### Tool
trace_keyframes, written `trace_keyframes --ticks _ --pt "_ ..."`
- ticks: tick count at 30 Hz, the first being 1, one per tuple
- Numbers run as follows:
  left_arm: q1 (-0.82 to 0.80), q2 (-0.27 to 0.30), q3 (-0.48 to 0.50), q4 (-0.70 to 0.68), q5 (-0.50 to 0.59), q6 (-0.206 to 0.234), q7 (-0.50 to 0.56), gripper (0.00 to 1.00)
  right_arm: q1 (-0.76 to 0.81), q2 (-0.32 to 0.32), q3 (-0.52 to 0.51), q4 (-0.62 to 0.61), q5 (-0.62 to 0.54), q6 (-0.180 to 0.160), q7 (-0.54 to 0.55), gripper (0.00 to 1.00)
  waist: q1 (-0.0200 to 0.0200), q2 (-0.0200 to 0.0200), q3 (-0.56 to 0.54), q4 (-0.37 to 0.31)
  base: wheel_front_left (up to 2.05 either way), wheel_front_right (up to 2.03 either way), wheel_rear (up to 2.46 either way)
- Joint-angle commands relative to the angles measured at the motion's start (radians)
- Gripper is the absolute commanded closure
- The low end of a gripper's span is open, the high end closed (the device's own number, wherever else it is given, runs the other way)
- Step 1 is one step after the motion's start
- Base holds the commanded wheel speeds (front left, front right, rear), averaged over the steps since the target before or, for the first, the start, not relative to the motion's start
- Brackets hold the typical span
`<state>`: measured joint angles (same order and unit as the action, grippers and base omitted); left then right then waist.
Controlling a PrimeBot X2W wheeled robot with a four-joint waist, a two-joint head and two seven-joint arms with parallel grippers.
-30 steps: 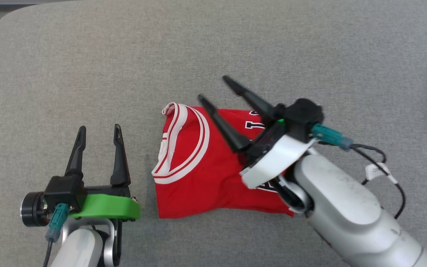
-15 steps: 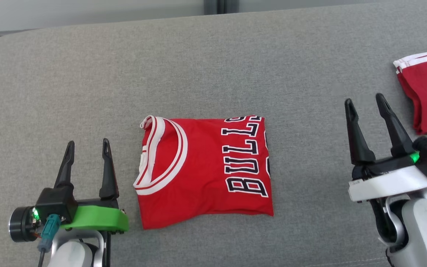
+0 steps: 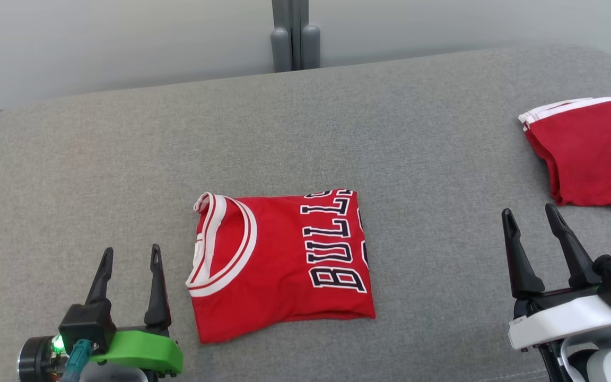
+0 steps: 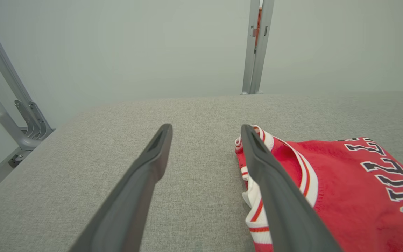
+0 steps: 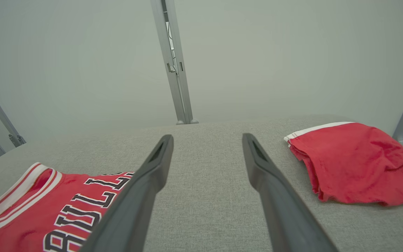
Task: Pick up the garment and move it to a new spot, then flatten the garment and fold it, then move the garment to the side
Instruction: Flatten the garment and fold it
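The red jersey [image 3: 279, 265] lay folded into a rough rectangle on the grey cushion [image 3: 337, 132], about mid-width and toward the near edge. Its white-and-red trimmed neck opening was on the robot's left. The black "BULLS" lettering ran sideways down its right portion.

L gripper [image 3: 131, 248] sat low, just beside the jersey's left edge. Its fingers were spread w/ nothing between them and pointed away from the robot. In the left wrist view that gripper [image 4: 205, 126] showed bare cushion in the gap, and the right finger overlapped the jersey's [image 4: 345, 182] collar trim in the picture. Can't tell if it touched.

R gripper [image 3: 527, 208] was also spread and empty, well apart from the jersey's right edge. In the right wrist view its gap [image 5: 207, 136] framed only grey fabric – jersey [image 5: 47, 210] off to one side, a second red garment [image 5: 355, 161] to the other.

That second garment [image 3: 586, 154], w/ a white band, lay bunched near the cushion's far right. A grey post [image 3: 289, 37] stood against the pale wall [image 3: 125, 42] behind.
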<state>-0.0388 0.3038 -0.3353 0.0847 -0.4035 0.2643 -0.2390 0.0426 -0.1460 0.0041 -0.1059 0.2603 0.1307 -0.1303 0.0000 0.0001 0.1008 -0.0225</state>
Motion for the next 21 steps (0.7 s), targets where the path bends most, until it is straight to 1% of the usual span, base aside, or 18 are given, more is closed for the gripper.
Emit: trace_keyframes --ticks 1,11,21 --pt "0.023 0.009 -0.003 0.003 -0.004 -0.001 0.001 0.00 0.021 0.002 -0.003 -0.013 -0.006 0.000 0.008 0.00 0.0000 -0.0001 -0.030 -0.001 0.00 0.00 0.00" --pt "0.045 0.013 -0.010 0.022 -0.013 -0.005 -0.001 0.00 0.078 0.018 0.005 -0.055 -0.007 0.000 0.057 0.00 0.0000 -0.0001 -0.063 0.009 0.00 0.00 0.00" --pt "0.046 0.016 -0.010 0.025 -0.013 0.009 -0.005 0.00 0.096 0.022 -0.002 -0.076 -0.014 0.000 0.069 0.00 0.0000 -0.0001 -0.069 0.013 0.00 0.00 0.00"
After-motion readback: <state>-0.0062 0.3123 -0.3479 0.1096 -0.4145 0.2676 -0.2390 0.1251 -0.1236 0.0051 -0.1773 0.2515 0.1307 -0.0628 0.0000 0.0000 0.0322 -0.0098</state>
